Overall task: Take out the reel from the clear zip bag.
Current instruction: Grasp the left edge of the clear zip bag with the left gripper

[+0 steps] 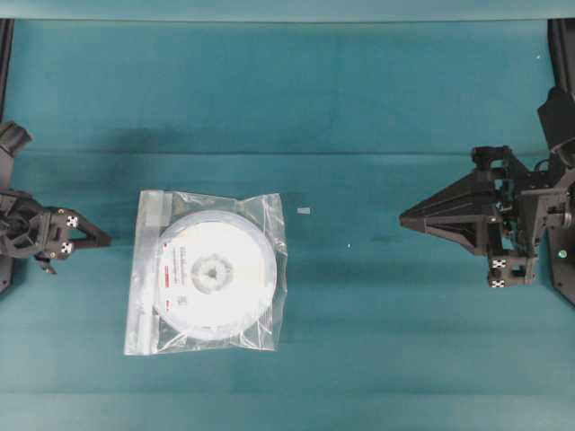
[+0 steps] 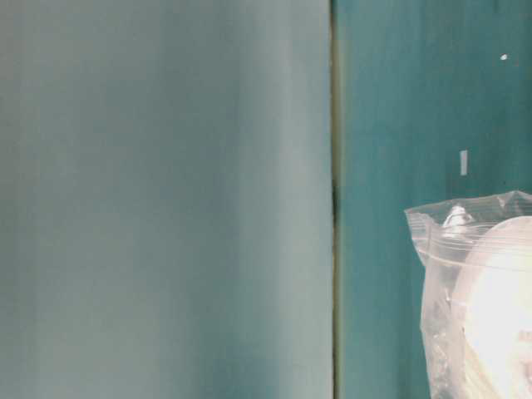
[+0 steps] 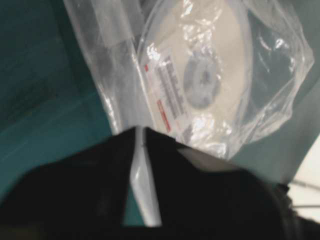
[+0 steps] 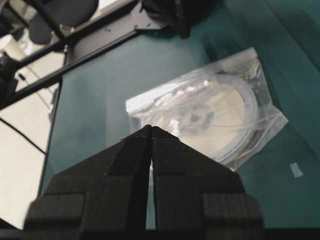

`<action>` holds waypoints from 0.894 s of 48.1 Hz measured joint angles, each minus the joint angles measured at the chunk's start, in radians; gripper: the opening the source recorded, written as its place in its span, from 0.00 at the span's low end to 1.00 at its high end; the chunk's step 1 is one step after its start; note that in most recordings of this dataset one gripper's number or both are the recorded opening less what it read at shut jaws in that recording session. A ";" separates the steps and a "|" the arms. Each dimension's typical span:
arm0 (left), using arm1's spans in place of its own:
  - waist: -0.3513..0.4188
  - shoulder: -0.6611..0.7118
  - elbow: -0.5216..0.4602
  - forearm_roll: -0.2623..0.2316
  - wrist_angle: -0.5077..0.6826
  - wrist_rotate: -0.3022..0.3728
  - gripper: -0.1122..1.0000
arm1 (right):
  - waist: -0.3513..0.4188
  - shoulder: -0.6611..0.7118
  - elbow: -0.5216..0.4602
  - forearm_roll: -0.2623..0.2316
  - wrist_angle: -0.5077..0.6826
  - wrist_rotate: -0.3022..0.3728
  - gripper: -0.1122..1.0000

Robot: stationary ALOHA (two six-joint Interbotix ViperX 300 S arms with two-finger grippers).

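Overhead exterior showed the flat round reel (image 1: 214,274) sealed inside the crinkled clear zip bag (image 1: 262,215). My left gripper (image 1: 97,239) sat beside it, tips nearly together; my right gripper (image 1: 406,218) was clenched, empty.

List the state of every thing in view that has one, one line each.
reel: lying flat, fully inside the bag.
clear zip bag: flat on the table, crinkled, untouched by either claw.
left claw: beside the bag's left edge, apart from it, holding nothing; opening hard to read.
right claw: shut, empty, well away from the bag.
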 measured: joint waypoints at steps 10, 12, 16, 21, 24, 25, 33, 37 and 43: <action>-0.002 0.009 0.002 0.002 0.000 0.000 0.94 | 0.000 0.000 0.000 -0.002 0.002 0.000 0.10; -0.002 0.015 0.002 0.002 0.002 0.000 0.91 | 0.000 0.000 0.000 0.000 0.002 0.000 0.10; -0.002 0.032 0.002 0.002 0.000 0.002 0.85 | 0.000 0.000 0.000 -0.002 0.002 0.000 0.10; -0.012 0.063 0.003 0.002 -0.020 0.006 0.84 | 0.000 0.000 0.000 -0.002 0.002 0.000 0.10; -0.020 0.091 0.005 0.002 -0.035 0.006 0.84 | 0.000 0.000 0.000 0.000 0.002 0.000 0.10; -0.021 0.100 0.005 0.000 -0.043 0.006 0.84 | 0.000 0.000 0.000 0.000 0.002 0.000 0.10; -0.025 0.209 0.005 0.002 -0.155 0.008 0.84 | 0.000 0.000 0.000 -0.002 0.002 0.000 0.10; -0.026 0.270 0.000 0.002 -0.213 0.011 0.84 | 0.000 0.000 0.000 -0.002 0.002 0.000 0.10; -0.026 0.368 -0.018 0.002 -0.290 0.028 0.84 | 0.000 0.002 0.000 0.000 0.002 0.000 0.10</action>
